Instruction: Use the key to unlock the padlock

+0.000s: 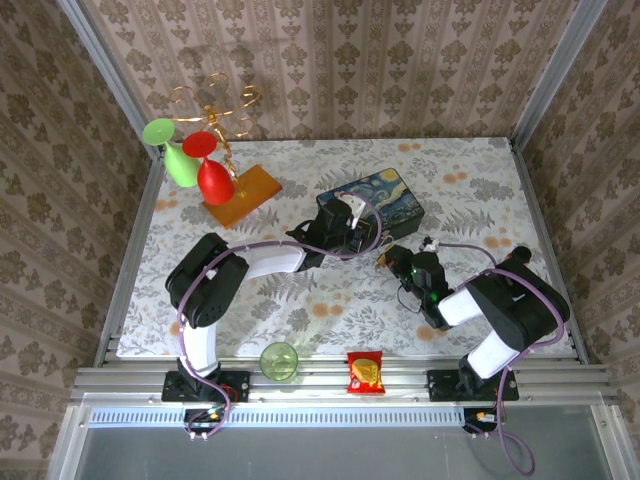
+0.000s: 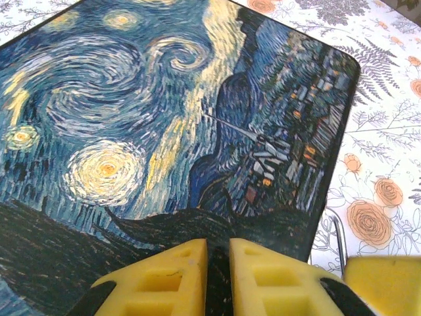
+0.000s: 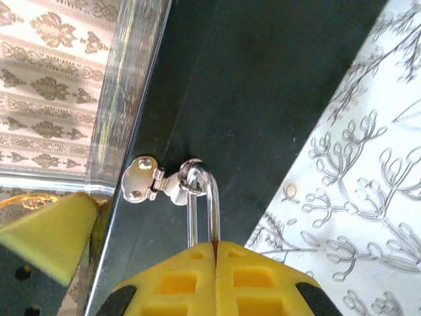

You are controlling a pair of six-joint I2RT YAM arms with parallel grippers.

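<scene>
While its shackle's bow hooks the clasp (image 3: pixel 141 185) on the box's (image 3: pixel 263 79) side, the padlock (image 3: pixel 214 210) points lengthwise into the right tool (image 3: pixel 216 253), pinched shut; the left tool (image 2: pixel 218 249) stands narrowly parted over the lid (image 2: pixel 131 131).

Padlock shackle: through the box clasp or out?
Through. Right wrist view shows the shackle looped through the clasp on the box; locked or unlocked, cannot tell.

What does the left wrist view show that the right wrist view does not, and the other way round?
Left wrist: the box's blue-and-yellow painted lid, and both fingers of the left gripper, a narrow slit apart. Right wrist: the box's dark side wall, its small silver clasp, and both fingers of the right gripper, shut on the padlock. Both: the padlock's thin silvery U-shaped shackle and the white floral tablecloth.
</scene>
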